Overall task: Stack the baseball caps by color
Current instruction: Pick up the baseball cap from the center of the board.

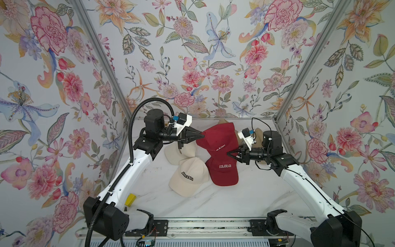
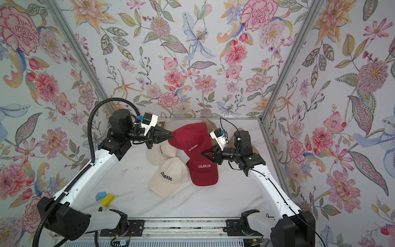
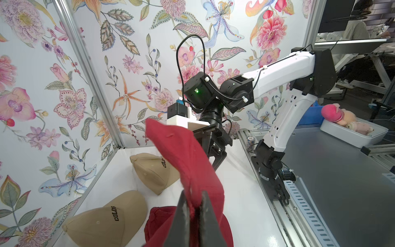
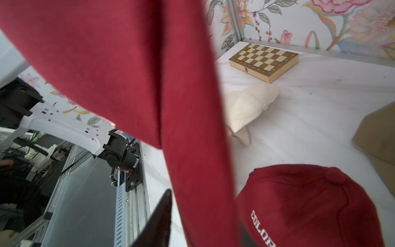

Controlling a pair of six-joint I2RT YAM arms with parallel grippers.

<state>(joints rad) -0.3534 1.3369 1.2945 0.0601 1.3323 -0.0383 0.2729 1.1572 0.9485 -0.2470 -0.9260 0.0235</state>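
Holding the lifted red cap [image 1: 217, 136] up in the air, just above and a little behind the flat red cap [image 1: 222, 173] with COLORADO on it. Pinched at its edge by the left gripper [image 1: 202, 135], squeezed all the way closed on the cloth, likely for carrying it over and dropping it onto that same-colored cap. Reaching in from the other side with the right gripper [image 1: 228, 153], partly open, with loose cloth between the jaws (looks slack, not a real grab). Just beside the flat red cap, seemingly touching: one cream cap [image 1: 189, 174], with a second cream cap [image 1: 178, 153] past it. Behind the flat red cap: one tan cap [image 3: 106, 216] and a second tan cap [image 3: 154, 169], mostly hidden in both top views by the lifted red cap and the right arm [image 1: 299, 179]. Cannot make out a third red cap for sure.
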